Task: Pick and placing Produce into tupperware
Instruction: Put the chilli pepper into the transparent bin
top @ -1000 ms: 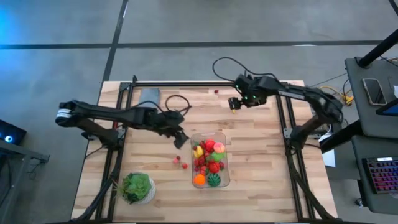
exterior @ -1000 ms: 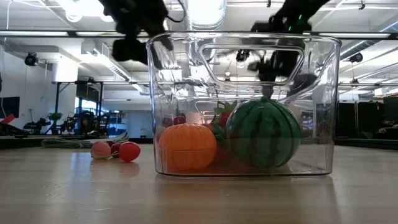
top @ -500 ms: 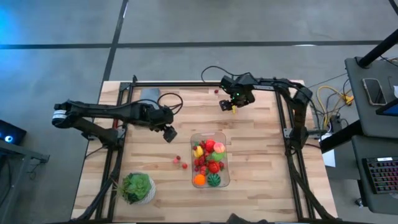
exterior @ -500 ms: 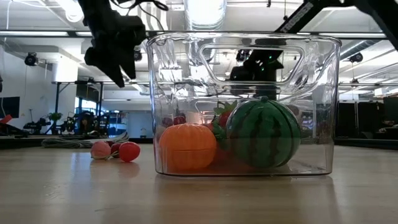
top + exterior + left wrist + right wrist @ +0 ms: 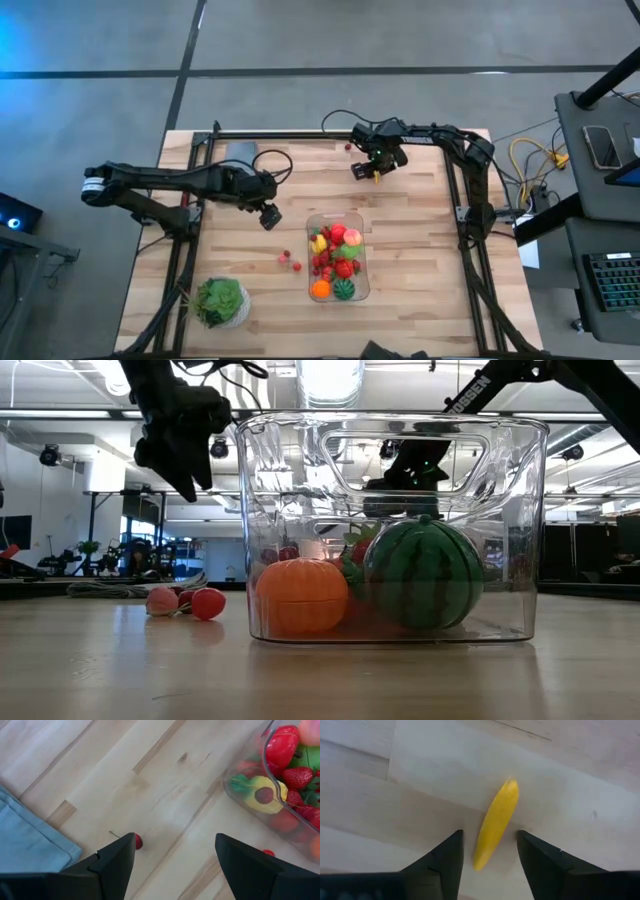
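On the right arm (image 5: 500, 382), white lettering reads partly "OSSEN".

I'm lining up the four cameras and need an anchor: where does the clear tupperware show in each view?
High view: tupperware right of table centre, on the near half.
Low view: fills the picture's middle, front and close.
Left wrist view: one rounded corner, at the picture's edge.
Right wrist view: not in it.
Shared landmark: the yellow piece inside, also seen from the left wrist.
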You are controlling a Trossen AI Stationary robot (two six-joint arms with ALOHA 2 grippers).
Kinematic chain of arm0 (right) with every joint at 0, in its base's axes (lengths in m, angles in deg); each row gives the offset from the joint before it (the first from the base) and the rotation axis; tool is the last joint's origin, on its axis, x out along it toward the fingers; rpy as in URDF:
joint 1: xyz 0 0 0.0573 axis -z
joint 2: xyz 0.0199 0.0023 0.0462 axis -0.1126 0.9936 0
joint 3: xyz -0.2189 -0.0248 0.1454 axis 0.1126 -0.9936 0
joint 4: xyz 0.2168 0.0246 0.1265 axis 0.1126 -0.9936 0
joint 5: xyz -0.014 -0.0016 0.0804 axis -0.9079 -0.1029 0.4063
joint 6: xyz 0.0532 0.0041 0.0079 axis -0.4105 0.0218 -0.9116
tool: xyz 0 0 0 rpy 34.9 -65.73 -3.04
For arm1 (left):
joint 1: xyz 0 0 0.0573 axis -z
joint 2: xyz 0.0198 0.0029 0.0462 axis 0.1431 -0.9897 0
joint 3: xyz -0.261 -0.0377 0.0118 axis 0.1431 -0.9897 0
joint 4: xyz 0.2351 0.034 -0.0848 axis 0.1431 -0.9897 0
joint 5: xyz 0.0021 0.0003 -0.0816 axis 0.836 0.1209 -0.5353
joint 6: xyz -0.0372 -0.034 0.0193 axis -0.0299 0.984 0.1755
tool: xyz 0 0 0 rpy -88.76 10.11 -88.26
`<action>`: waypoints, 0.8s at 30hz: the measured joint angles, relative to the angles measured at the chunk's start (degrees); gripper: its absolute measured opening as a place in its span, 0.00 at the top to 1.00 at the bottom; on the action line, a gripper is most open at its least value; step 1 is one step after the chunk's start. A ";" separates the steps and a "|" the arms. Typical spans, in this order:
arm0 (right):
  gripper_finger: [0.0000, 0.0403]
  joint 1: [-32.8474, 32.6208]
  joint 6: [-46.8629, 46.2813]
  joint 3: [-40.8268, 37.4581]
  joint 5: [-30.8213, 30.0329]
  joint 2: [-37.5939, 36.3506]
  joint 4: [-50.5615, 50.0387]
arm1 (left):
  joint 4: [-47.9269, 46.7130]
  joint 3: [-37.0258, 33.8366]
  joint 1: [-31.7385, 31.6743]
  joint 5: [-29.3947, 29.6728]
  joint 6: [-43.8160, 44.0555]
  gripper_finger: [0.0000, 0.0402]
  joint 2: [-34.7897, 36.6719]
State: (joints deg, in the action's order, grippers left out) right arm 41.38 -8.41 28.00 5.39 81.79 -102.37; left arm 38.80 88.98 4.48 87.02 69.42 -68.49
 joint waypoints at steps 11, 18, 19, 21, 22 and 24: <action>0.82 0.00 1.28 -0.10 -0.02 -0.07 -0.06 | 0.06 0.00 0.00 0.00 0.02 0.35 0.00; 0.92 -0.42 1.56 -0.30 -0.02 -2.04 -0.34 | 0.06 0.00 0.00 -0.15 0.02 0.35 0.00; 0.93 -0.75 1.58 -0.30 0.01 -3.15 -0.49 | 0.06 0.00 0.00 -0.15 0.02 0.35 0.00; 0.93 -1.81 1.62 -0.30 0.36 -6.46 -1.69 | 0.06 0.00 0.00 -0.17 -0.13 0.35 0.00; 0.93 -2.62 1.65 -0.30 0.43 -8.45 -2.42 | 0.06 -0.01 0.00 -0.17 -0.40 0.35 0.00; 0.93 -4.70 1.69 -0.30 1.42 -12.95 -3.61 | 0.06 -0.04 0.00 -0.20 -1.39 0.35 0.00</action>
State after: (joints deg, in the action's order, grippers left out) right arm 36.68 -6.72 27.70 6.81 68.84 -105.98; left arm 38.87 88.94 4.48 86.82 68.03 -68.49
